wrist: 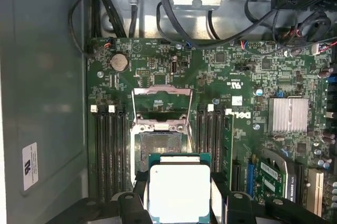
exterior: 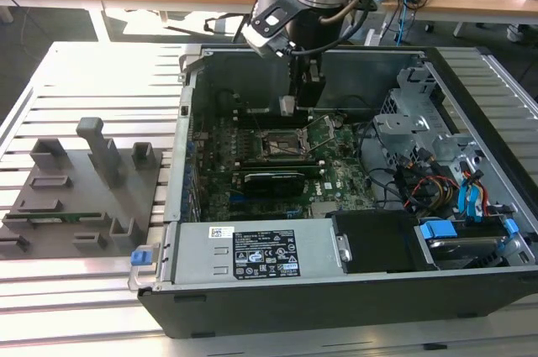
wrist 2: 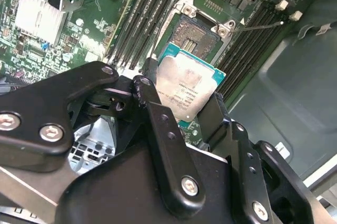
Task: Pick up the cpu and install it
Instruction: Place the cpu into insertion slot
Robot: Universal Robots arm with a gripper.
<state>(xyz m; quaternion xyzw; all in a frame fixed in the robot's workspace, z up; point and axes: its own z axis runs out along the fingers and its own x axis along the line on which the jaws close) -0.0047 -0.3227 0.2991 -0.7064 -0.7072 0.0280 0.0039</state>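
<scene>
You are holding the cpu (wrist 2: 187,89) between the fingers (wrist 2: 220,116), which are closing narrowly on its two opposite edges. In both wrist views its pale metal top is facing the cameras, with its thin green rim showing along the far side. In the exterior view the arm is reaching down into the open computer case (exterior: 336,307), which is lying on its side on the slatted metal tabletop (exterior: 84,63), and the cpu is hanging in the air above the motherboard (exterior: 340,174), clear of it and not seated.

In the first wrist view the socket (wrist: 160,147) is lying open just past the cpu's far edge. Its metal load plate (wrist: 160,105) is standing raised on the far side, and dark memory slots (wrist: 109,139) are running along both flanks. In the second wrist view the thin latch lever (wrist 2: 258,25) is sticking out to one side of the socket.

In the exterior view a long black card (exterior: 273,179) is sitting across the board just in front of the socket, and a labelled power supply box (exterior: 261,254) is filling the near side of the case. A grey fixture (exterior: 84,181) is resting on the tabletop at the exterior view's left, well apart from the case.
</scene>
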